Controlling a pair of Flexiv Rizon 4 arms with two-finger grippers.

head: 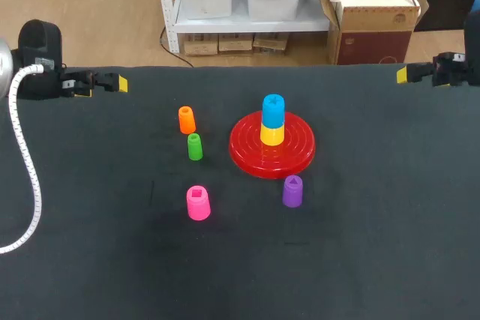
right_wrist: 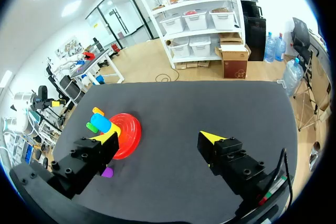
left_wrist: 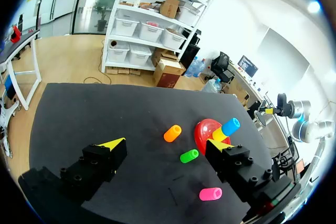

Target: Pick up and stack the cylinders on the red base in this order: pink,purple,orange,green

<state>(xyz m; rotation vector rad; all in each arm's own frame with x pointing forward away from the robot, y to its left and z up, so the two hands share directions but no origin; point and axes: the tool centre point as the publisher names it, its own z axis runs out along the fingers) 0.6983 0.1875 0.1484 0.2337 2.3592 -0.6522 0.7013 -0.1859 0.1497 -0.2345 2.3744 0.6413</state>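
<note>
Left gripper point(left_wrist: 167, 145) and right gripper point(right_wrist: 159, 137) are held wide open, empty. Blue point(head: 274, 110) is stacked on yellow point(head: 272, 135) on the base point(head: 251, 157); pink point(head: 198, 202), purple point(head: 292, 191), orange point(head: 187, 120), green point(head: 195, 147) are scattered over the table point(head: 390, 245).

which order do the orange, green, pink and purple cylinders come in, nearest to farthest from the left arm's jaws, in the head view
1. orange cylinder, left of the red base.
2. green cylinder, beside the orange one, closer to the robot.
3. pink cylinder, closer to the robot again.
4. purple cylinder, by the base's near rim.
</note>
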